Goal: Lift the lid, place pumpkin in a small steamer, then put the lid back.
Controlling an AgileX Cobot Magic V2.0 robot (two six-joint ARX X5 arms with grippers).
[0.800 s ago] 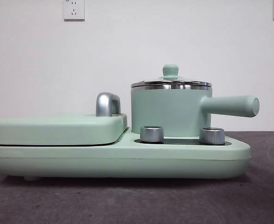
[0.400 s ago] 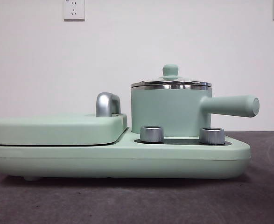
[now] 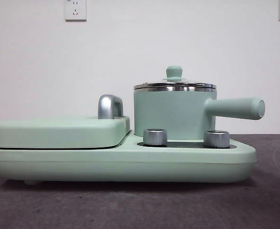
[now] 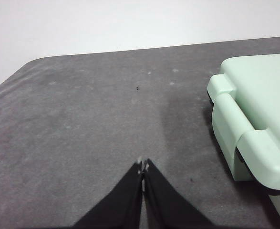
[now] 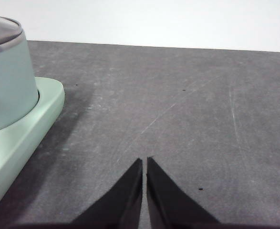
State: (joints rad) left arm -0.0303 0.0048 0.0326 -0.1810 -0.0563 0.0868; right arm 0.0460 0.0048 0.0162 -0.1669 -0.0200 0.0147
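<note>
The small steamer [image 3: 171, 112], a mint-green pot with a long side handle pointing right, stands on the right half of a green cooker base. The lid [image 3: 174, 84] sits closed on it, glass with a steel rim and a mint knob. The pot's wall [image 5: 8, 86] and the lid's edge [image 5: 1, 31] also show in the right wrist view. The pumpkin is out of view. My left gripper [image 4: 143, 167] is shut over bare grey table beside the griddle end. My right gripper [image 5: 144, 162] is shut over bare table beside the pot end. Neither gripper shows in the front view.
The cooker base [image 3: 120, 164] carries a flat mint-green griddle cover [image 3: 58, 131] with a chrome handle [image 3: 109, 106] on its left half and two chrome dials [image 3: 155, 136] in front of the pot. Grey tabletop [image 5: 187, 109] spreads on both sides.
</note>
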